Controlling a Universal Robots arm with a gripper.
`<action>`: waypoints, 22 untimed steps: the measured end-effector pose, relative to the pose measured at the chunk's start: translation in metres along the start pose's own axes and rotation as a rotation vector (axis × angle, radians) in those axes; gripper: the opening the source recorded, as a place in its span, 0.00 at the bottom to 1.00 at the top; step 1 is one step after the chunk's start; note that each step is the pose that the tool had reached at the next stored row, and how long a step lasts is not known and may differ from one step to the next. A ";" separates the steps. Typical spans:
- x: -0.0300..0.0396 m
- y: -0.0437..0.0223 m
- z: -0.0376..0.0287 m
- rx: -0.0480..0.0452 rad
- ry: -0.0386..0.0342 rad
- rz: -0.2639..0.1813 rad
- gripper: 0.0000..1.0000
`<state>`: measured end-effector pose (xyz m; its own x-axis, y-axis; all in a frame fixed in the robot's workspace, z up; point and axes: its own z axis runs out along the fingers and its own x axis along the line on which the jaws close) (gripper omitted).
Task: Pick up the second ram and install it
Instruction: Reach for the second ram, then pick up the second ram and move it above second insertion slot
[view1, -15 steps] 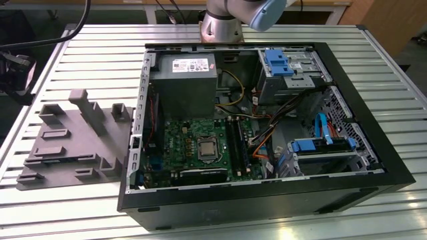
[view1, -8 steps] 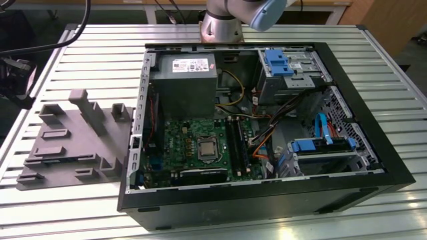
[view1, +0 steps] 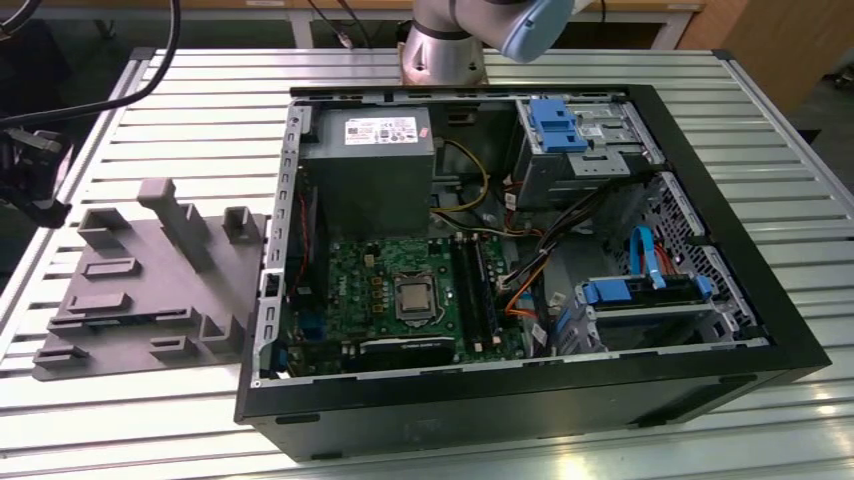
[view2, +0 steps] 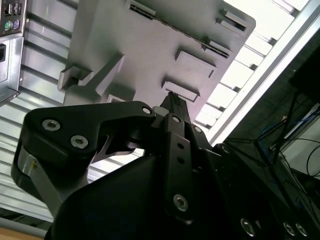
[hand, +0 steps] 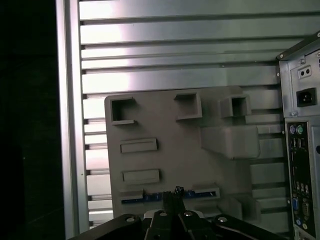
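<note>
The second ram is a thin bluish strip lying on edge in a slot along one side of the gray moulded fixture. My gripper hangs above that fixture, and its dark fingertips line up over the middle of the strip. The fingers stand together with nothing between them. In the second wrist view, the gripper points at the fixture from well above it. In the exterior view, the fixture lies on the slatted table beside the open computer case, and the black memory slots sit on the green motherboard.
The case's rear panel with ports stands close beside the fixture. Inside the case are a power supply, blue drive brackets and loose cables. The table's edge rail runs along the fixture's side away from the case. Dark equipment with cables hangs at the exterior view's left.
</note>
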<state>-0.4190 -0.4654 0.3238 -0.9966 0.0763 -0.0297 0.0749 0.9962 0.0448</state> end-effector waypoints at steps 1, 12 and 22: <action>0.0000 -0.0010 0.0006 0.0001 0.0001 0.000 0.11; -0.0001 -0.0083 0.0055 0.0000 0.0000 0.000 0.11; 0.0000 -0.0089 0.0064 0.0001 0.0000 0.000 0.11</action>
<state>-0.4194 -0.4740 0.3169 -0.9967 0.0762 -0.0297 0.0748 0.9962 0.0447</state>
